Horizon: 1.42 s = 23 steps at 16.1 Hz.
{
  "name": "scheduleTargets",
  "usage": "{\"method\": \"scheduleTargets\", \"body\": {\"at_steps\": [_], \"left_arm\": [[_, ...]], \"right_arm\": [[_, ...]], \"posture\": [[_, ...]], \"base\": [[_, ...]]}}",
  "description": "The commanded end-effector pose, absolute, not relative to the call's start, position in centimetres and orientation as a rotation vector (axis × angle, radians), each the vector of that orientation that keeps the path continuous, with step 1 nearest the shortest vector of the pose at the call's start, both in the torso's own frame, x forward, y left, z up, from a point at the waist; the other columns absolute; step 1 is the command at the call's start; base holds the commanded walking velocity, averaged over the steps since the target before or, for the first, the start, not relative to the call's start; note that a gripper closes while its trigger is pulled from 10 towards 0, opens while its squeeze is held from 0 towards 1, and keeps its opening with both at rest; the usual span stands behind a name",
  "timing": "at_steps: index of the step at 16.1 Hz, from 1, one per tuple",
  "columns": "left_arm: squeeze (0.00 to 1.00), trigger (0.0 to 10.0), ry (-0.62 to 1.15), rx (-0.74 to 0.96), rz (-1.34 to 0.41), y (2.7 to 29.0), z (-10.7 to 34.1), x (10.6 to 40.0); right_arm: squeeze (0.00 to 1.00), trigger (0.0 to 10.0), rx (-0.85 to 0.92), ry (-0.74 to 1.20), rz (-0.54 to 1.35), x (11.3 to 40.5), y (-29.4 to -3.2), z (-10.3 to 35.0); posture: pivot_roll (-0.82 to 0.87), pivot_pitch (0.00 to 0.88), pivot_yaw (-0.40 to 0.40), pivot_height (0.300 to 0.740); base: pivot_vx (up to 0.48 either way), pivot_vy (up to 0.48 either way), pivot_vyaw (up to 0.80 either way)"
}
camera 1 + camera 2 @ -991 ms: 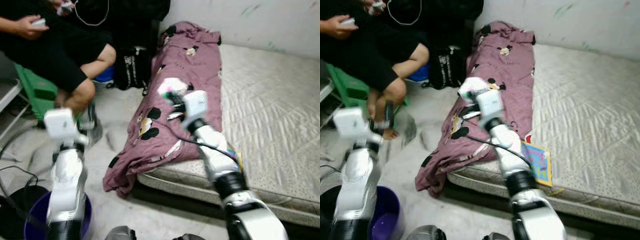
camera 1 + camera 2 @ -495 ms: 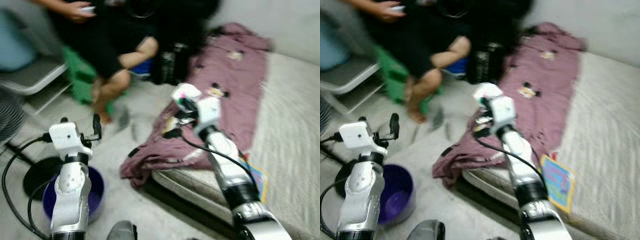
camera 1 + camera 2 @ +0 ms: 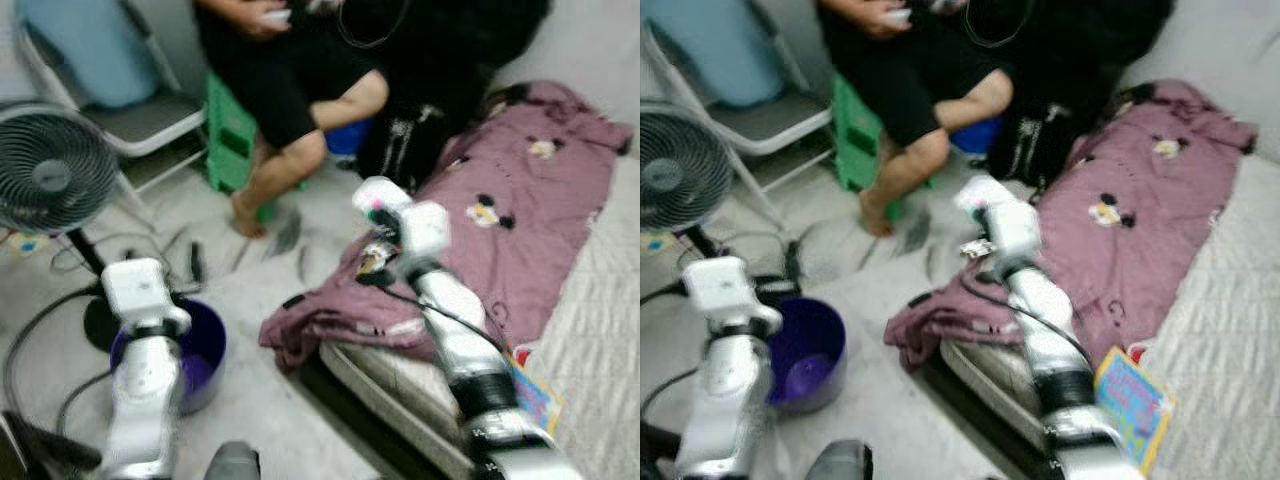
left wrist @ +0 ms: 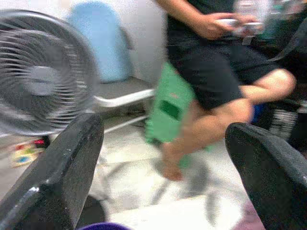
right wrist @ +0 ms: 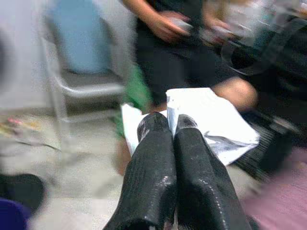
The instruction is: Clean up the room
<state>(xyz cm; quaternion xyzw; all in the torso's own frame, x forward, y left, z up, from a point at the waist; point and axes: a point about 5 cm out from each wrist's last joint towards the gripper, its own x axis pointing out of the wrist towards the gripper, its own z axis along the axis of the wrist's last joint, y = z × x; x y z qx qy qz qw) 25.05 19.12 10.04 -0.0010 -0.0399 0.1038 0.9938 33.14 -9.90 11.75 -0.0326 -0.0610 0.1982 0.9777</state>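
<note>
Fan: I see a floor fan (image 3: pixel 45 170) at the far left of the head view, its round grille facing me.
Chair: upper left, a grey folding chair (image 3: pixel 150 110) with a pale blue cushion (image 3: pixel 85 50) against its back.
Left gripper: my left gripper (image 4: pixel 163 158) is spread wide, both black fingers (image 4: pixel 62 167) well apart with nothing between them; in the head view that arm sits lower left, right by the bucket.
Bucket: a purple bucket (image 3: pixel 200 350) stands on the pale floor, lower left of centre, just beside the left arm.
Person: top centre, a person (image 3: pixel 300 70) in black shorts sits on a green stool (image 3: pixel 230 140), one bare foot on the floor, hands holding a small light device.
Right gripper: my right gripper (image 5: pixel 165 125) is clenched, fingertips pressed together on a crumpled white wrapper (image 5: pixel 211 120); in the head view it is held up at centre frame, above the mattress's near corner.
Blanket: a mauve blanket (image 3: pixel 500 240) with black-and-white cartoon patches drapes off the mattress (image 3: pixel 610 300) at centre right, one end on the floor.
Booklet: a colourful booklet (image 3: pixel 1130 395) lies on the mattress edge, lower right, near the right arm.
</note>
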Motion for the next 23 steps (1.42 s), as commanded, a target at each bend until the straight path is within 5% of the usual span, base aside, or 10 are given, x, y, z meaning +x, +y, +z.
{"method": "scheduleTargets", "body": {"at_steps": [1, 10, 18, 23], "left_arm": [[0.0, 10.0, -0.092, -0.008, 0.205, 18.8, 10.4, 25.0], [0.0, 10.0, -0.121, -0.085, 0.318, 19.3, 10.1, 23.9], [0.0, 10.0, -0.059, -0.098, -0.07, 14.6, 10.4, 28.7], [0.0, 10.0, -0.077, -0.095, -0.109, 13.5, 11.0, 29.4]], "right_arm": [[0.0, 10.0, -0.083, -0.122, 0.389, 33.2, -10.5, 11.8], [0.0, 10.0, -0.125, -0.072, 0.532, 33.5, -8.9, 11.2], [0.0, 10.0, -0.077, -0.133, 0.242, 31.6, -12.6, 10.7], [0.0, 10.0, -0.093, -0.125, 0.245, 31.1, -12.7, 10.4]], "posture": [[0.16, 0.0, -0.07, 0.74], [0.19, 0.0, -0.213, 0.74], [-0.06, 0.0, 0.093, 0.74], [-0.03, 0.0, 0.084, 0.74]], "base": [[0.0, 0.0, 0.72], [0.0, 0.0, 0.2], [0.0, 0.0, 0.0], [0.0, 0.0, 0.43]]}}
